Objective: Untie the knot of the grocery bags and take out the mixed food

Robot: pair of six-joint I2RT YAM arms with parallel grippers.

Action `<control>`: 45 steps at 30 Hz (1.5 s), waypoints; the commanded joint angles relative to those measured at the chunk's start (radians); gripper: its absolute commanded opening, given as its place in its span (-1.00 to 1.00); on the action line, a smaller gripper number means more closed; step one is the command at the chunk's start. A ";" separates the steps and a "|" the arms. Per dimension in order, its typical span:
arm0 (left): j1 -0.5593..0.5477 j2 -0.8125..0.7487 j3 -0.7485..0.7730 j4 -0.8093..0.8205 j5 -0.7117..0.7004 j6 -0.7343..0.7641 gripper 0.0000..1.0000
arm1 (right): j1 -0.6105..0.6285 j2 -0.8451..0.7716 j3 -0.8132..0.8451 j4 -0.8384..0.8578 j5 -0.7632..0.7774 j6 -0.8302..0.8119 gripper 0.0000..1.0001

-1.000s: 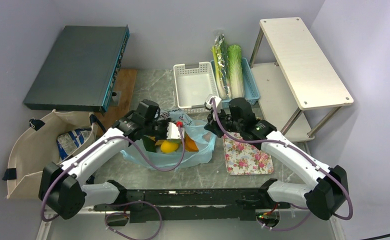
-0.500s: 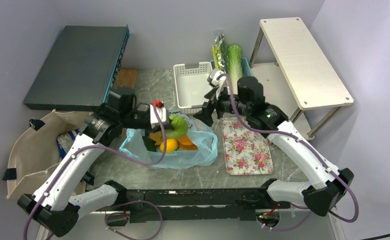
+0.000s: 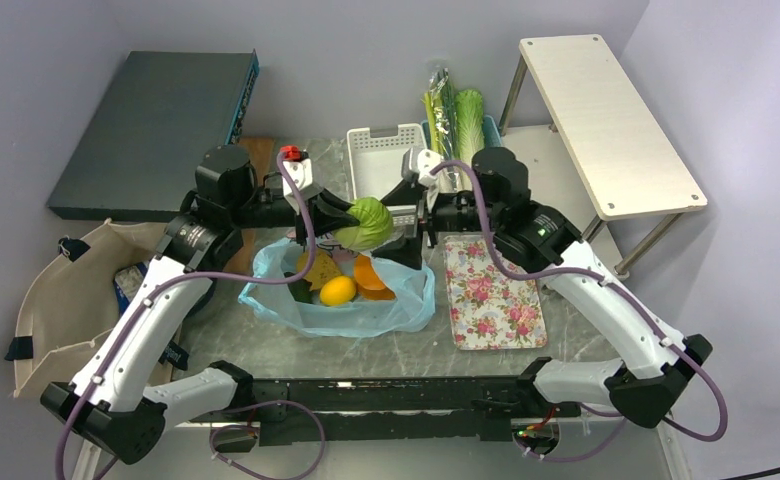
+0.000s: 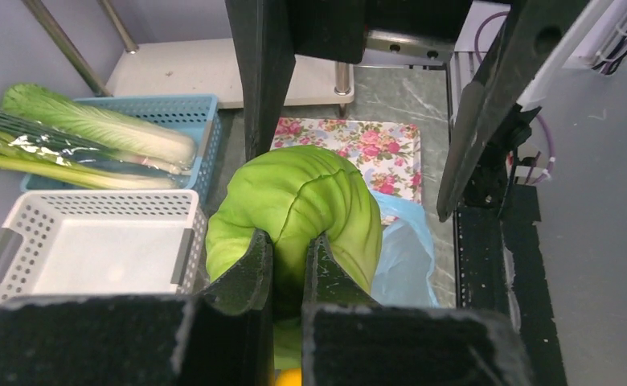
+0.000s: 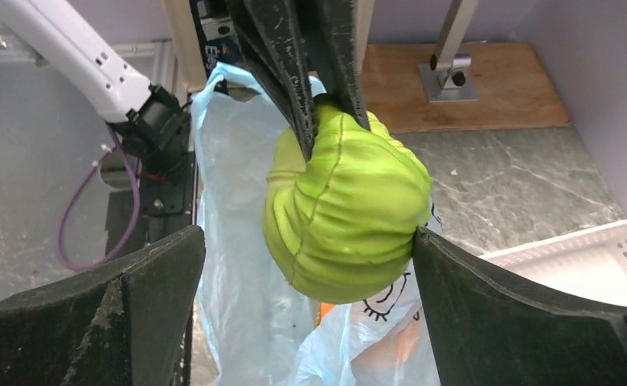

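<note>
Round green cabbage above open blue bag

No legible txt; blue bag print unreadable.

L arm is stretching fwd, wrist level, left gripper pointing right w/ jaws pinching a fold of the round green cabbage. R arm is reaching in opposite, right gripper pointing left, jaws spread wide, flanking that cabbage.
</note>
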 commanded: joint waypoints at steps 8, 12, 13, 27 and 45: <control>0.002 0.004 0.048 0.113 0.103 -0.095 -1.00 | 0.076 0.064 0.051 -0.068 0.117 -0.135 0.19; 0.003 -0.009 0.034 0.122 0.094 -0.120 -1.00 | 0.076 0.052 0.031 -0.027 0.201 -0.123 -1.00; 0.002 -0.010 0.033 0.119 0.077 -0.120 -0.94 | 0.075 0.054 0.035 -0.026 0.216 -0.123 -1.00; 0.080 0.031 0.078 -0.101 -0.284 -0.039 0.99 | -0.295 0.236 0.093 0.048 0.625 -0.166 -1.00; 0.082 0.025 0.023 -0.235 -0.293 0.142 0.99 | -0.489 0.673 0.297 0.032 0.585 -0.113 -0.85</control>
